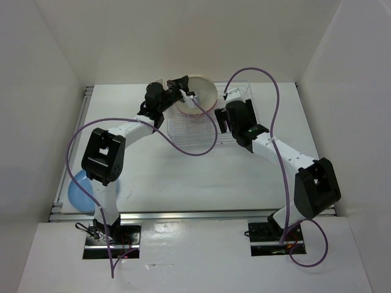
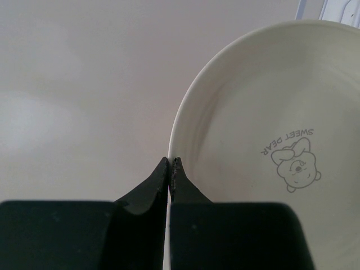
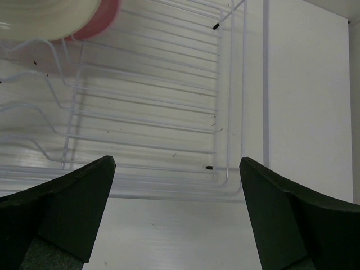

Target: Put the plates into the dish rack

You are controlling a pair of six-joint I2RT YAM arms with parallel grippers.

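Left end effector (image 2: 170, 163): pinched tight on the rim of the cream plate (image 2: 270, 112), over the dish rack (image 3: 169, 101) | right end effector (image 3: 174, 163): wide open, holding nothing | done: pink plate (image 3: 107, 19) looks racked | left: cream one, plus blue plate (image 1: 78, 190) on the tabletop (image 1: 183, 183)

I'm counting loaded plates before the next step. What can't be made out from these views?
- Blue plate: top view, mostly covered by the left arm.
- Pink plate: right wrist view, cut by the top edge, overlapped by the cream plate.
- Whether the cream plate touches the dish rack: top view, hidden by the plate itself and the left gripper.
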